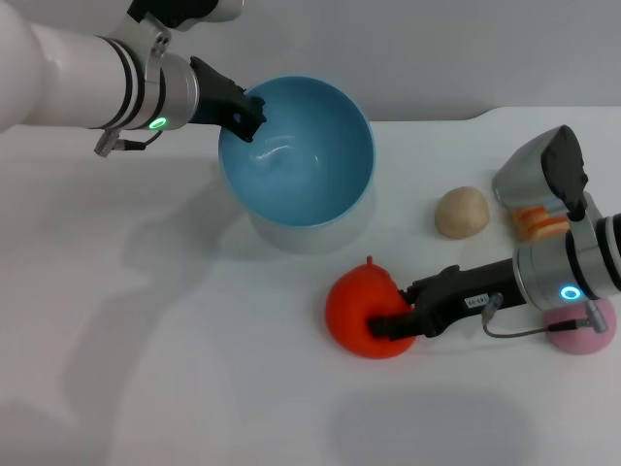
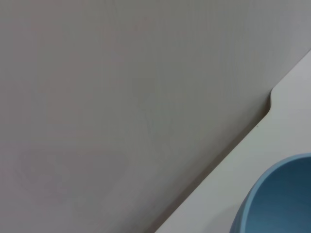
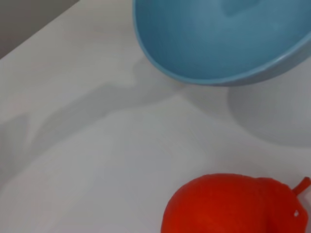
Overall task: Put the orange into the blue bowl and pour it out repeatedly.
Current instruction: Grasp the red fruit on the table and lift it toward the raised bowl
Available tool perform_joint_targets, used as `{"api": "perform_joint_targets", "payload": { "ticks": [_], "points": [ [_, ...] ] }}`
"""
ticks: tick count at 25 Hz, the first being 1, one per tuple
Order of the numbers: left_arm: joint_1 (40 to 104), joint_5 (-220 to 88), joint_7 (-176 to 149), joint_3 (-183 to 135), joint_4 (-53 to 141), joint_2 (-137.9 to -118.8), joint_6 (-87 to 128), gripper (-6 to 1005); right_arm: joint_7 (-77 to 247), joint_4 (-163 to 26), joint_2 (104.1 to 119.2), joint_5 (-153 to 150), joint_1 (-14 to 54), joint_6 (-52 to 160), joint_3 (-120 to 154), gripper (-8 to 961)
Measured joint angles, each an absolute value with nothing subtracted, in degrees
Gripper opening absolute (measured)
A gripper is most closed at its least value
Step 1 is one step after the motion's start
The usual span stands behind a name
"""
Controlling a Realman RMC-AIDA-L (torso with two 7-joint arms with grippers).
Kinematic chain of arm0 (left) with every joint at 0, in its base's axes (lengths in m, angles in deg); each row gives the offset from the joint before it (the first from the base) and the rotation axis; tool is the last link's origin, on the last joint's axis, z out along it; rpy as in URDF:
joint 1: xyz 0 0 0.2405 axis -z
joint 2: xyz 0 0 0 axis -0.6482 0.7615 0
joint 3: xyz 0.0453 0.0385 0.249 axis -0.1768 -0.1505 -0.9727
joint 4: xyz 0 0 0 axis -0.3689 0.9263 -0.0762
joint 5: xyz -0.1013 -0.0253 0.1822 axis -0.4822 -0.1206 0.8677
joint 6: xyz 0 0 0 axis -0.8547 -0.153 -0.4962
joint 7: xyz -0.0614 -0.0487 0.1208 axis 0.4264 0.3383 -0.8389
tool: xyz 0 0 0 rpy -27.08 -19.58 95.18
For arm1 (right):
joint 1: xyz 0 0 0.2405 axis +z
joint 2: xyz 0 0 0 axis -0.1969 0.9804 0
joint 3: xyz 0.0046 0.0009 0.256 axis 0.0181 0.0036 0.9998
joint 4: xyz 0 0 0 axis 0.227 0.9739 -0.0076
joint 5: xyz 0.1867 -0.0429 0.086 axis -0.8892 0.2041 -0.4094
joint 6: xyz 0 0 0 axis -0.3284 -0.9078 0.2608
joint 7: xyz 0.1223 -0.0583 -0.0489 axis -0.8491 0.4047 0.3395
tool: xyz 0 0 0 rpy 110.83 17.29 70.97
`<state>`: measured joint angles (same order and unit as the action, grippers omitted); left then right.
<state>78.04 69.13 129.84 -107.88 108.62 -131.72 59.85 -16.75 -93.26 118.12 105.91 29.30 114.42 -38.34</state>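
The blue bowl (image 1: 301,155) hangs tilted above the white table, its opening facing me and its inside empty. My left gripper (image 1: 247,115) is shut on the bowl's far-left rim. The left wrist view shows only an edge of the bowl (image 2: 277,204). The orange (image 1: 357,309) rests on the table in front of the bowl, stem nub up. My right gripper (image 1: 390,313) reaches in from the right and is closing on the orange's right side. In the right wrist view the orange (image 3: 228,204) is close, with the bowl (image 3: 218,39) beyond it.
A beige ball (image 1: 461,212) lies right of the bowl. A pink ball (image 1: 580,332) sits partly under my right wrist. A grey part of my right arm is over an orange-striped item (image 1: 539,199) at the far right. The table's back edge (image 2: 265,114) has a notch.
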Motion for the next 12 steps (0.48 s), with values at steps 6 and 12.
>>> {"api": "perform_joint_targets", "payload": {
  "ticks": [6,12],
  "points": [
    [78.4,69.2,130.0,-107.9,107.9,-131.67,59.9,-2,-16.2,-93.7,118.13,102.6,28.7,114.1,-38.9,539],
    [78.1,69.2,130.2,-108.0,107.7,-131.61,59.6,-2,-14.4,-93.5,118.01,98.4,27.9,114.1,-38.9,356]
  ]
}}
